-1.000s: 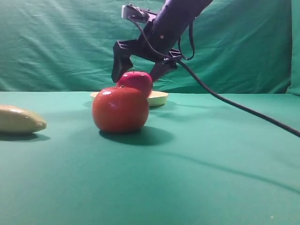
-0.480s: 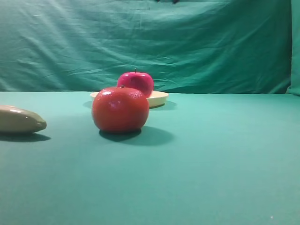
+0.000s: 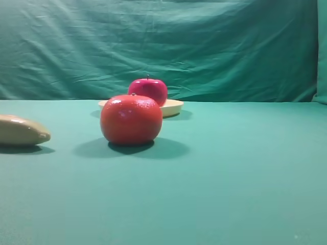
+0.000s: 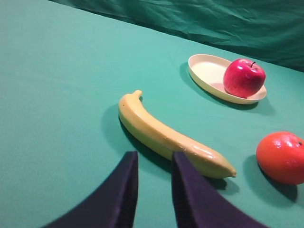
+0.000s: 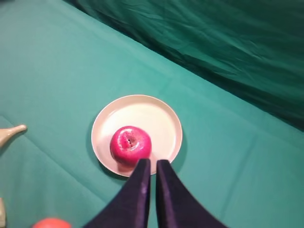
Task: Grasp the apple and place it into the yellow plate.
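Green cloth table (image 3: 245,168) carries everything. Yellow plate (image 5: 156,118) sits toward the back with the apple (image 5: 130,144) upright inside it, near the rim closest to the right claw, so the placement looks done. Banana (image 4: 166,135) and tomato (image 4: 282,157) lie apart from the plate, untouched distractors. Right claw (image 5: 153,164) hangs high above the plate, fingers nearly together, empty. Left claw (image 4: 154,159) hovers by the banana, narrow gap, holding nothing.
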{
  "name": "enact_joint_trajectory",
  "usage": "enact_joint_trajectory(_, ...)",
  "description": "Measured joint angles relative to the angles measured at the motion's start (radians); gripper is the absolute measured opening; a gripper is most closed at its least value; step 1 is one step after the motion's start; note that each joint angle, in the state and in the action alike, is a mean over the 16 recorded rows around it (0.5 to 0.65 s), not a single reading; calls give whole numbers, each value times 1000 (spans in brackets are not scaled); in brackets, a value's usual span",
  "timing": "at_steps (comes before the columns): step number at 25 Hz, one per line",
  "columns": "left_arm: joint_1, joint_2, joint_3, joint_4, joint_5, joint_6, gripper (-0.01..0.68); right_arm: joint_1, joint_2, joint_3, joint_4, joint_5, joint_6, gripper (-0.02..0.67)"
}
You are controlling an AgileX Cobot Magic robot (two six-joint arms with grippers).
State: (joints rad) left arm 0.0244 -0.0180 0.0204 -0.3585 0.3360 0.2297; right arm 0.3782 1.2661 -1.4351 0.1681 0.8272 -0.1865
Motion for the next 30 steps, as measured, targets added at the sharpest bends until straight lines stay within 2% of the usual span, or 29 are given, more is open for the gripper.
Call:
enact_joint_trajectory(7, 0, 0, 0, 0, 0, 0, 157, 0, -368, 386, -2, -147, 4, 0)
enact_joint_trajectory(13, 0, 0, 0, 0, 0, 0, 157, 0, -671, 639, -1, -201, 6, 0)
enact_joint_trajectory(21, 0, 0, 0, 0, 0, 0, 157, 0, -974, 796, 3, -159, 9, 0)
enact_joint_trajectory(30, 0, 0, 0, 0, 0, 0, 157, -15, -1117, 921, -15, -169, 12, 0)
